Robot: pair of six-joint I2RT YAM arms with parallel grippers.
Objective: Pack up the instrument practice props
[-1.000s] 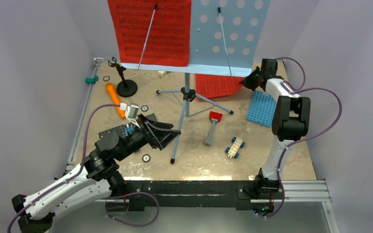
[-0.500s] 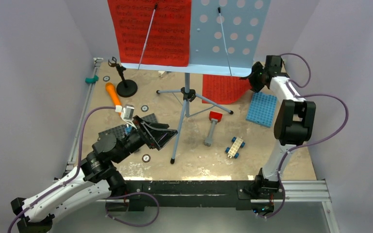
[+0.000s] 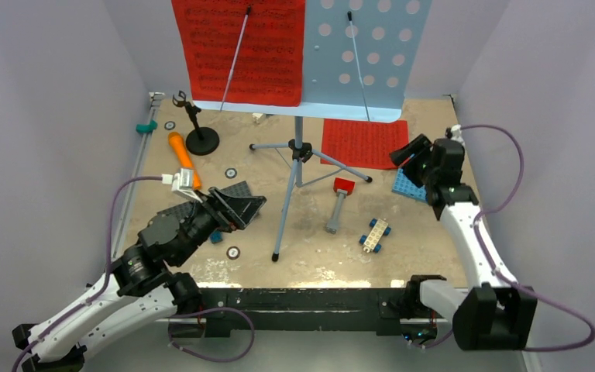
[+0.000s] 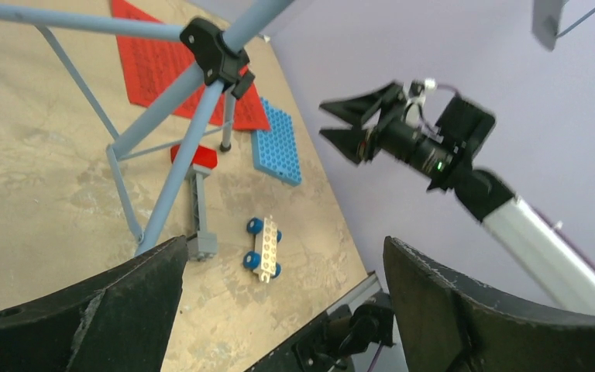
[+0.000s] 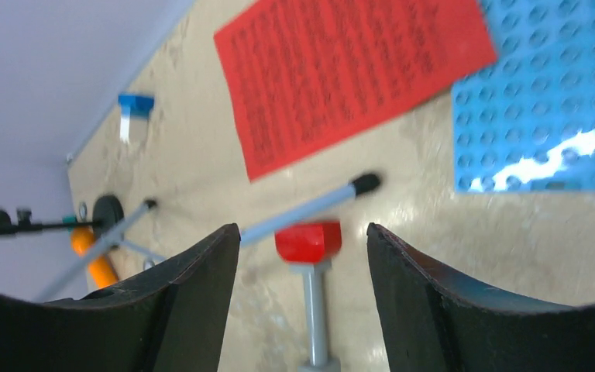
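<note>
The pale-blue perforated music stand (image 3: 368, 54) rises at the back on its grey tripod (image 3: 298, 151), (image 4: 194, 116). One red sheet-music page (image 3: 240, 50) leans on its desk. Another red page (image 3: 364, 142), (image 5: 349, 74) lies flat on the table behind the tripod. The orange microphone (image 3: 180, 149) lies beside the black round-based mic stand (image 3: 201, 139) at back left. My left gripper (image 3: 252, 209), (image 4: 285, 244) is open and empty, left of the tripod's front leg. My right gripper (image 3: 403, 153), (image 5: 302, 232) is open and empty, hovering by the flat page's right edge.
A red-headed grey hammer (image 3: 339, 201), (image 5: 310, 256) and a small wheeled block (image 3: 374, 234), (image 4: 263, 248) lie in front of the tripod. A blue studded plate (image 3: 407, 186), (image 5: 542, 108) lies under the right wrist, a grey one (image 3: 197, 208) under the left. Walls close in on both sides.
The right gripper opened and let go of the red page, which now lies flat, then drew back toward the near right. The left gripper opened wider and pulled back from the tripod leg.
</note>
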